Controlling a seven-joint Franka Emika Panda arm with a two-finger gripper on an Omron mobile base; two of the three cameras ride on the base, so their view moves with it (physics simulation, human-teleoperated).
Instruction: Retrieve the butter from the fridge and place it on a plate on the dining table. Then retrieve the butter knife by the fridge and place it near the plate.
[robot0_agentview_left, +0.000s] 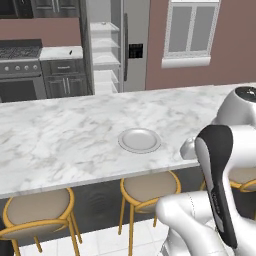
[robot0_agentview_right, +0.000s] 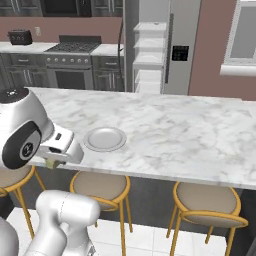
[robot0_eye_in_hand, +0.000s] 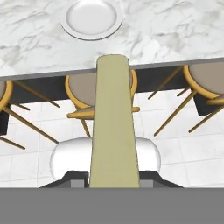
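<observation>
Step in hand: transport of the butter (robot0_eye_in_hand: 113, 127) to the plate (robot0_agentview_left: 139, 140); judged approx. mid-way through part 1 of the task. Fridge (robot0_agentview_left: 117, 45) stands at 12 o'clock in both base views, beyond the dining table (robot0_agentview_left: 60, 135), w/ its door open and white shelves exposed.

Left base view: plate sits on the worktop near its front edge, approx. centre frame. Arm rises at 4 o'clock. Butter knife (robot0_agentview_left: 70, 51) appears as a small dark sliver on the far kitchen counter (robot0_agentview_left: 60, 52), at 9 o'clock of the fridge; too small to confirm detail.

Right base view: claw (robot0_agentview_right: 52, 161) hangs at 8 o'clock of the plate, over the front edge of the worktop, just beside the plate but not above it. A small pale yellow-green block shows under the hand.

Hand view: butter runs up the frame centre from 6 o'clock, clamped in the claw; jaws narrowly parted, closed on the stick. Fingertips themselves are visible on either side of its base. Plate lies at 12 o'clock, past the worktop edge; stools (robot0_eye_in_hand: 100, 94) and floor lie below the butter.

Containers: plate is bare, nothing in it. Fridge shelves in view carry no discernible items.

Next move, judged: advance the claw toward 12 o'clock until the butter is over the plate centre, lower, then release. Req.: enough height to clear the raised rim. Risk: early release drops the stick on the worktop edge or the floor.
</observation>
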